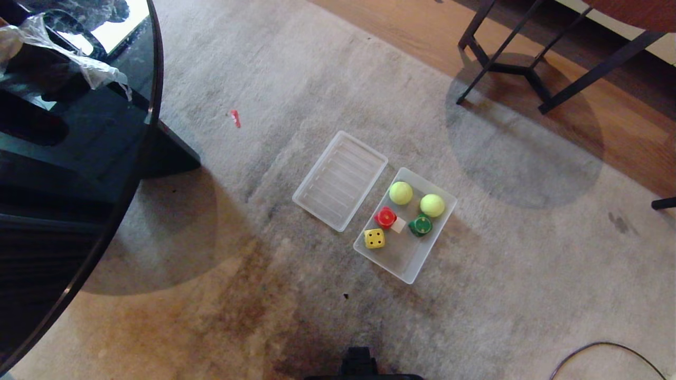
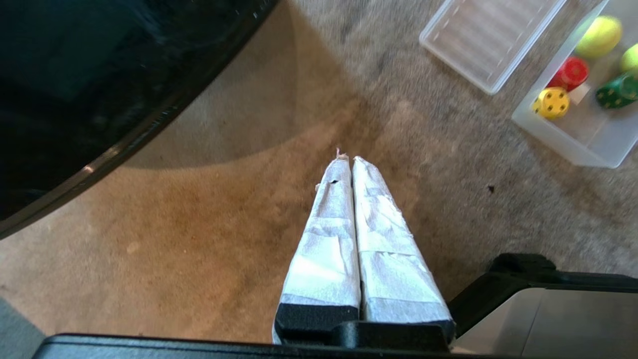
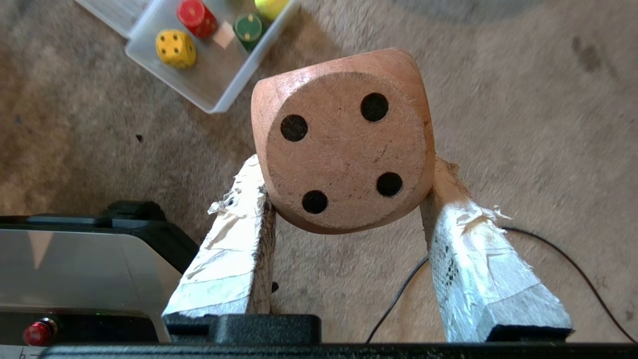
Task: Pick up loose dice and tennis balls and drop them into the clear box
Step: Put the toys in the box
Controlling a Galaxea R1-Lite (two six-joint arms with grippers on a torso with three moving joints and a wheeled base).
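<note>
Stained beige carpet (image 1: 222, 295) everywhere; right hand (image 3: 344, 174) pinches pale beige four-pip die (image 3: 344, 139); left hand (image 2: 349, 162) pressed together; I'd centre it over shallow frosted clear plastic box (image 1: 417, 266), just right of its lid, before releasing.

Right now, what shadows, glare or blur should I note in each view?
Head view: round shadows on the carpet, glare on the dark table. Left wrist view: sharp, shut left gripper over shaded carpet. Right wrist view: beige die in the right gripper looms large; clear box cropped.

I see: carpet (image 1: 317, 79), stained; ribbed clear lid (image 1: 340, 179); black round table (image 1: 63, 174), left; red scrap (image 1: 235, 118); dark-legged stand (image 1: 528, 68) on wood floor (image 1: 422, 31); black cable (image 1: 607, 351).
</note>
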